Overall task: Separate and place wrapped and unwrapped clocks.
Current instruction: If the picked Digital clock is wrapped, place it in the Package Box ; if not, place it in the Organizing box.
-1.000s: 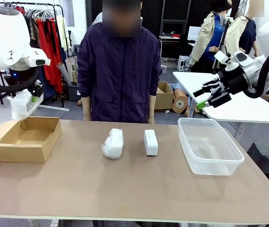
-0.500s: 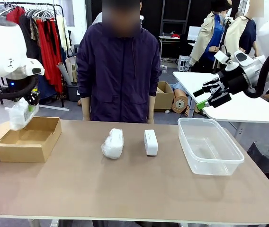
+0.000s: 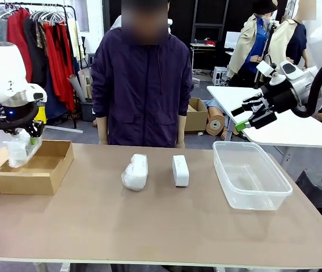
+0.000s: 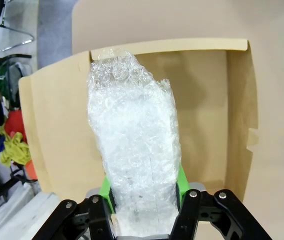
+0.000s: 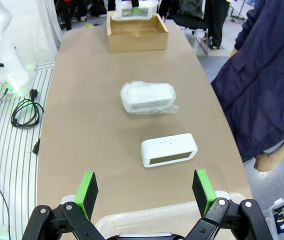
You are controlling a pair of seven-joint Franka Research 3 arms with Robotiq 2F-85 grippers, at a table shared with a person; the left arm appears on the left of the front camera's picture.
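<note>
1. The left tool (image 4: pixel 144 200) is clenched on a wrapped clock (image 4: pixel 132 145). Its green pads press both sides of the bubble wrap near one end, and the rest of the bundle sticks out beyond the fingers.
2. In the wrist view this clock hangs over the floor of the open cardboard box (image 3: pixel 28 184). In the front view it sits over the box's left part, close to the loose flap. I cannot tell whether its lower end touches the floor.
3. The right tool (image 3: pixel 250 118) is released and empty, with its jaws spread wide. It is raised above the far side of the clear tub (image 3: pixel 261 204).
4. The second wrapped clock (image 3: pixel 135 171) and the bare clock (image 3: pixel 180 170) lie near each other mid-worktop (image 3: pixel 149 226), in front of the person (image 3: pixel 141 85). Neither has been sorted yet.
5. Judged step: lowering and letting go into the box.
6. Risk: if the clock is let go from too high, the springy wrap may bounce or roll over the low wall.
7. Risk: the bundle hangs near the flap side, so its end could catch the rim or flap and drag the light box.
8. Risk: the wrap may cling to a pad when the tool opens and lift out as the arm rises.
9. Risk, later: the bare clock's smooth shell may slip in a shallow grasp.
</note>
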